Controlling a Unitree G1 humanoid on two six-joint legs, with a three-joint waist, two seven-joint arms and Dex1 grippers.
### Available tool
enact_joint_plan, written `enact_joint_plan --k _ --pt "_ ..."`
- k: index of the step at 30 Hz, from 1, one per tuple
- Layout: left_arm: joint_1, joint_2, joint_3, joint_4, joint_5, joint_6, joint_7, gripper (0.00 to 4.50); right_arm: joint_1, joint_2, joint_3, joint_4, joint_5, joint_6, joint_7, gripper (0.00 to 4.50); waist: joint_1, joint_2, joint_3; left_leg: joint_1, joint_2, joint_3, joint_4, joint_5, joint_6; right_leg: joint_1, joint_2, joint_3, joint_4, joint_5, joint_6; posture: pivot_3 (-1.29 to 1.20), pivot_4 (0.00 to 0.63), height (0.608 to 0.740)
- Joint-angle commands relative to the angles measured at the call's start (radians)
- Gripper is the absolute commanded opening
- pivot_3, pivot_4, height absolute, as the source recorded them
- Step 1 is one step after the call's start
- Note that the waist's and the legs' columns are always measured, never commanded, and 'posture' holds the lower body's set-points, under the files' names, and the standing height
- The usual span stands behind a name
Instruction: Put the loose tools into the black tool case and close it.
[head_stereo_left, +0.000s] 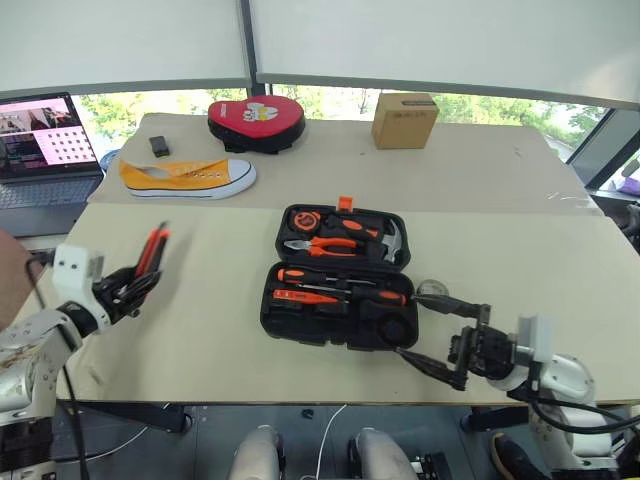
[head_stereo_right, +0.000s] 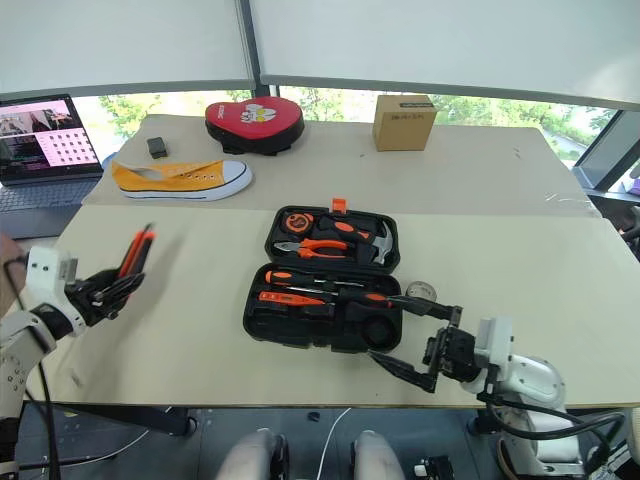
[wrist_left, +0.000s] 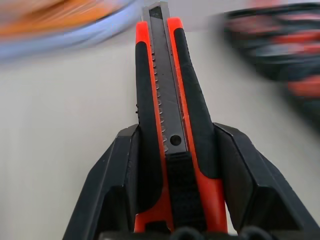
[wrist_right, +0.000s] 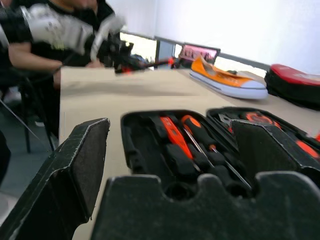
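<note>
you've got a pale beige table (head_stereo_left: 210, 330) under big windows (head_stereo_left: 320, 100) with white blinds (head_stereo_left: 440, 45) mostly down, daylight and green trees showing in the strip below

Utility knife (wrist_left: 167, 115): matt black and orange plastic grip, dull grey metal blade with notched edge. Tool case (head_stereo_left: 335, 280): black moulded plastic, slight sheen. Table (head_stereo_left: 220, 340): smooth matt beige board. Shoe (head_stereo_left: 187, 177): yellow canvas cloth. Box (head_stereo_left: 404, 120): brown cardboard.
</note>
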Motion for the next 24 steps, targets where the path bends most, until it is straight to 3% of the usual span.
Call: enact_joint_plan --k 1,4,10,16,24 --pt "-0.153 0.003 -0.205 -0.092 -0.031 -0.044 -0.263 1.75 0.025 -0.042 -0.085 0.005 0.009 -0.027 0.004 4.50 0.001 0.001 0.000 0.000 -0.001 0.001 0.000 0.000 0.000 0.000 0.000 0.000 0.000 0.000 0.000 0.00 0.150 0.740" --pt "-0.296 0.004 -0.434 -0.083 0.073 -0.042 -0.412 1.75 0.078 -0.100 -0.156 -0.001 0.020 -0.011 0.017 4.50 0.001 0.002 0.001 -0.002 -0.003 0.008 0.002 0.005 0.010 0.001 0.003 0.000 -0.001 0.000 0.001 0.00 0.150 0.740" --pt "-0.469 -0.079 -0.655 0.075 0.307 -0.171 -0.434 1.75 0.198 -0.152 -0.236 -0.046 0.044 0.031 0.019 4.50 -0.013 0.003 0.001 0.000 0.001 0.006 0.002 0.003 0.012 0.002 0.014 0.005 -0.001 -0.001 0.004 0.00 0.150 0.740" --pt "-0.566 -0.146 -0.731 0.227 0.426 -0.232 -0.440 1.75 0.266 -0.130 -0.257 -0.104 0.048 0.038 -0.009 4.50 -0.010 0.003 0.001 0.000 0.001 0.006 0.002 0.004 0.012 0.002 0.014 0.006 -0.001 -0.001 0.005 0.00 0.150 0.740" --pt "-0.607 -0.203 -0.772 0.245 0.472 -0.174 -0.466 1.75 0.293 -0.124 -0.270 -0.104 0.045 0.030 -0.010 4.50 0.000 0.004 0.001 -0.001 0.000 0.006 0.004 0.003 0.012 0.002 0.012 0.006 -0.001 -0.001 0.006 0.00 0.150 0.740"
